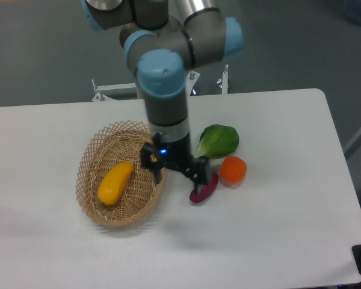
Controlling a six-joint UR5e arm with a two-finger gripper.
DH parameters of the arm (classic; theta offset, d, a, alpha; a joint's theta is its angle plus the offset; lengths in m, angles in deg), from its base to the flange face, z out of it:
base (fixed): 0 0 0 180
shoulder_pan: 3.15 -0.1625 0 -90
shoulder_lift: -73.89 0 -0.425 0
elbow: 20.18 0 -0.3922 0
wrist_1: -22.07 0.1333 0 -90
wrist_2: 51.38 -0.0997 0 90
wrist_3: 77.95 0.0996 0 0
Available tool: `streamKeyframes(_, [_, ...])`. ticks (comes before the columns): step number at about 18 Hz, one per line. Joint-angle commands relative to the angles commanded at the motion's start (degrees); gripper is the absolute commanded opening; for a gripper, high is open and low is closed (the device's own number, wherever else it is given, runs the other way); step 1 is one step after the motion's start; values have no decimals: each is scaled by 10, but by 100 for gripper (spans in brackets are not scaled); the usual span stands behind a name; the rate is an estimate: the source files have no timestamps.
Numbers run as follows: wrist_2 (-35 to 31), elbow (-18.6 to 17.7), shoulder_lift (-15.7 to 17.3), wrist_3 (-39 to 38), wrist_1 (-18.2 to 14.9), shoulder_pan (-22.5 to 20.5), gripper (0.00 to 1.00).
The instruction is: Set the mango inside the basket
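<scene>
Nearest camera, oval woven wicker basket (102, 211) w/ smooth yellow mango (115, 183) lying inside. Just right: gripper (176, 176), fingers spread, empty, over basket's right rim; purple sweet potato (204, 189) beside it. Behind: round orange fruit (233, 170), leafy green veg (218, 141).

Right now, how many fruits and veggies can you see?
4. The mango lies inside the basket. The green leafy vegetable, the orange and the purple sweet potato sit on the table right of the basket. The arm may hide more.
</scene>
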Motion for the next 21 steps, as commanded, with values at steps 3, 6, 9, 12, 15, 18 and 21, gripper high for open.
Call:
streamKeyframes(3, [37, 25, 11, 49, -57, -47, 100])
streamKeyframes(6, [45, 42, 13, 109, -98, -70, 100])
streamKeyframes(9, [43, 48, 14, 116, -108, -77, 100])
streamKeyframes(12, [44, 49, 14, 131, -107, -85, 100])
streamKeyframes(15, [44, 53, 14, 135, -108, -89, 100])
streamKeyframes(18, [44, 53, 13, 136, -107, -90, 100])
streamKeyframes(21, [44, 53, 13, 136, -107, -91, 100])
